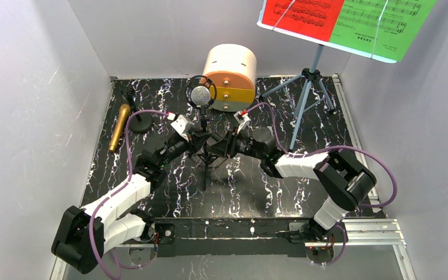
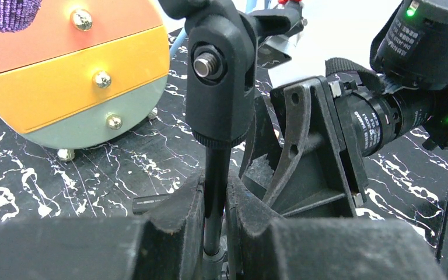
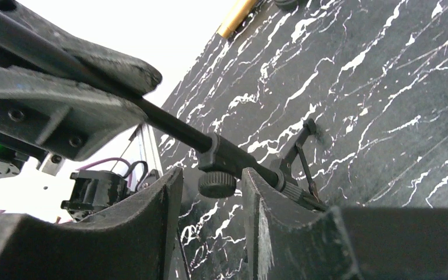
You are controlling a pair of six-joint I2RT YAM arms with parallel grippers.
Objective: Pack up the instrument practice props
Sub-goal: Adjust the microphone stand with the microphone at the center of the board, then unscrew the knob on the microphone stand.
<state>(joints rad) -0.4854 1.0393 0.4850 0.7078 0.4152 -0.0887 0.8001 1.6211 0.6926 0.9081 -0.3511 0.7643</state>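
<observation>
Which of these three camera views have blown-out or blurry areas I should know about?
Left wrist view: the left hand is soft in the foreground, the mic tripod it grips is sharp, the backdrop top centre is washed white. Right wrist view: upper left is blown out, the table is crisp. Top view: evenly lit and sharp.

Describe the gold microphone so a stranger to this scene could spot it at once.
Start at the black white-veined table and go to its left edge, by the grey wall. There the gold microphone lies flat, beside a round black base. Unlike the silver-headed microphone standing upright before the cream-and-orange cabinet, it is gold all over and lying down.
</observation>
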